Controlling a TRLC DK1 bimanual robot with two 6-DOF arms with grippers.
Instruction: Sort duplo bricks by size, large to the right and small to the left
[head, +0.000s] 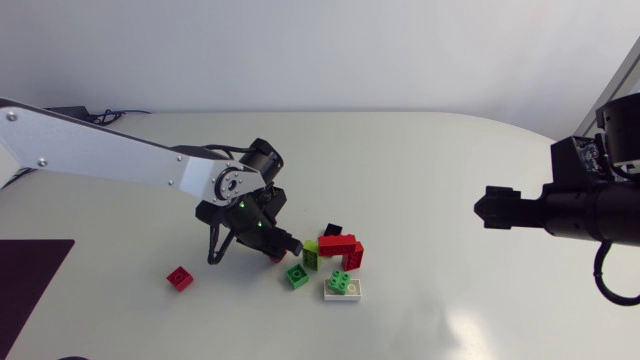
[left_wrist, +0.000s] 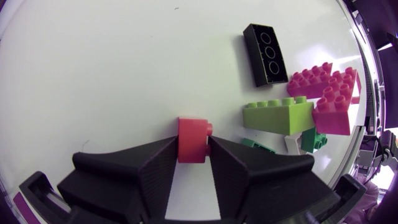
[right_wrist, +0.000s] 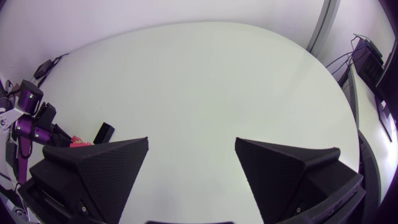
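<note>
Right now my left gripper (left_wrist: 193, 148) is clenched on a small red brick (left_wrist: 191, 132). It sits at the very tips, with 1 finger pressed against each of its 2 sides. I cannot tell whether it rests on the table (head: 420, 150) or hangs just above it.

Just ahead of the gripper and to 1 side lies the heap. A lime brick (left_wrist: 277, 115) is nearest, close beside the held piece but apart from it. Past that come 2 red bricks (head: 340, 247), touching each other, and a black brick (left_wrist: 266, 53) lies flat on the far side. From the head view, a green brick (head: 297, 275) lies near my fingers, and a white brick (head: 355, 291) beside it carries a small green piece. A second small red brick (head: 180, 277) lies alone, well apart on my left.

My right gripper (right_wrist: 192, 146) hangs well off to the right with its fingers spread wide and nothing between them.

In the left wrist view my own finger covers part of the green brick.
</note>
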